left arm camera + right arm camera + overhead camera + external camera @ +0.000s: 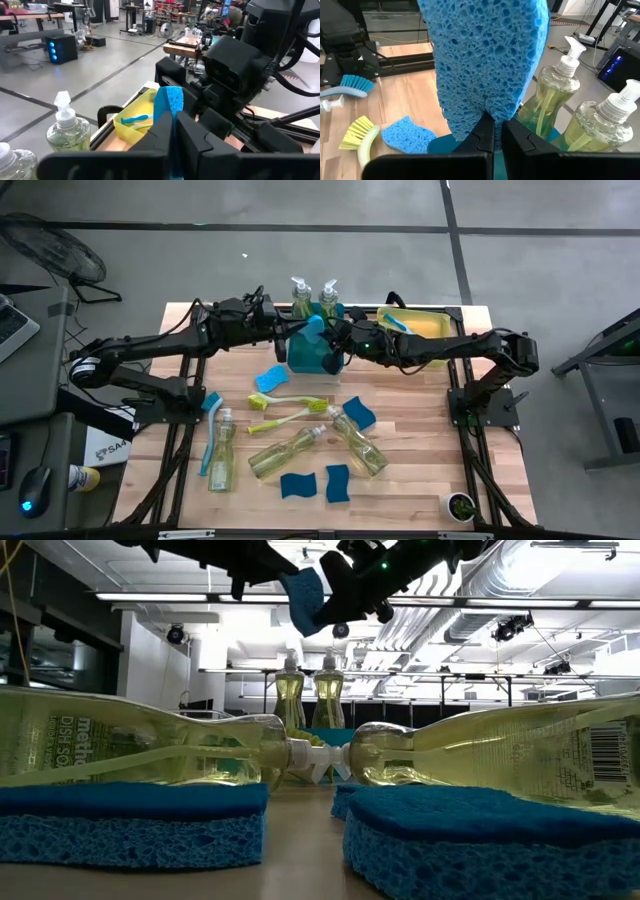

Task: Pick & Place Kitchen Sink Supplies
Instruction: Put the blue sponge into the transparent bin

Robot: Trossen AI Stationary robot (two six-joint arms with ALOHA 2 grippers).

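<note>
A small blue sponge (314, 326) hangs in the air above the teal bin (310, 360), between both grippers. My left gripper (298, 330) comes from the table's left and is shut on it. My right gripper (331, 336) comes from the right and is shut on it too. Two pump bottles of yellow-green soap (300, 298) (328, 296) stand upright at the bin's far side. Other sponges (270, 378), lime brushes (290, 402), a blue brush (210, 422) and soap bottles on their sides (285, 452) lie on the near half of the table. My left gripper pinches one edge of the sponge (168, 106) between its two fingers, which point level from the table's left. The sponge stands on edge and rises above the fingers, clear of the bin. My right gripper pinches the sponge's lower edge (489, 111) between its two fingers, coming from the table's right and slanting slightly down. The sponge's broad face rises above the fingers, lifted clear.
A yellow bin (428, 330) with a blue brush (393, 322) in it stands at the far right. More sponges (360, 413) (297, 485) (337, 482) and bottles (220, 460) (358, 445) lie near the front. Bare wood shows at the table's right side.
</note>
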